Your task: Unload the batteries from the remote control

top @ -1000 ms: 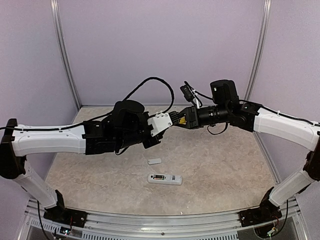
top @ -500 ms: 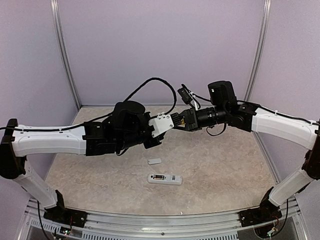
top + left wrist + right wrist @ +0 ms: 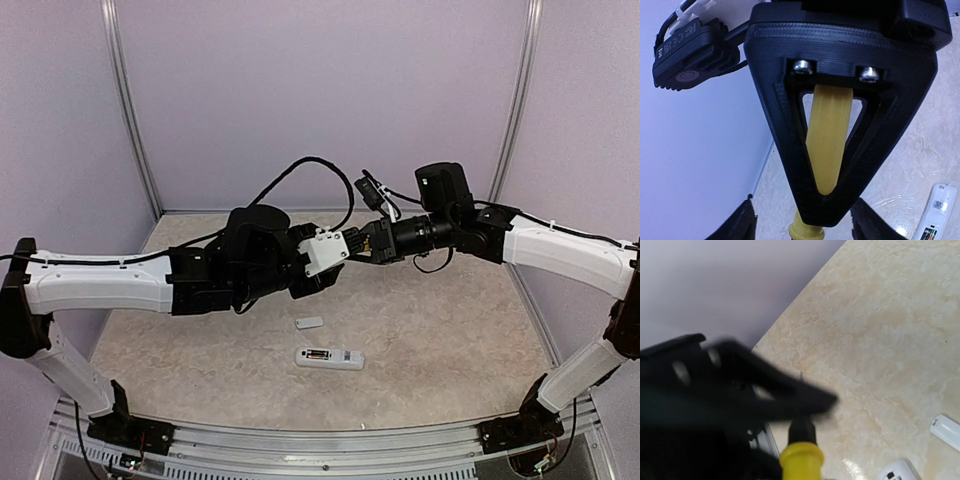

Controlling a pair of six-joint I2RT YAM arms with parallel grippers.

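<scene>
High above the table (image 3: pixel 450 330), at the middle of the workspace, the two grippers meet tip to tip. The right gripper (image 3: pixel 357 243) is clenched on the yellow handle of a screwdriver (image 3: pixel 830 145). In the left wrist view one of its black triangular fingers (image 3: pixel 892 100) lies flat over this handle, and the yellow shows through the finger's cut-out window. In the right wrist view the handle is at the bottom edge, and a dark shaft runs from it toward a blurred black shape that crosses the picture.

The left gripper (image 3: pixel 807 227) is released. Its two fingertips stand apart at the bottom of its own view, and the flared end of the handle sits between them. Whether they touch the handle I cannot tell.

Below the grippers, the remote (image 3: pixel 330 357) lies flat on the table, toward the near edge and well apart from both grippers. Its greyish detailed side faces up. In the left wrist view it shows in the lower right corner, and the batteries (image 3: pixel 926 233) can be seen inside it, only partly, at the edge of the picture. A small white cover (image 3: pixel 310 322) lies on the table just beside the remote, on its far side, not touching it.
</scene>
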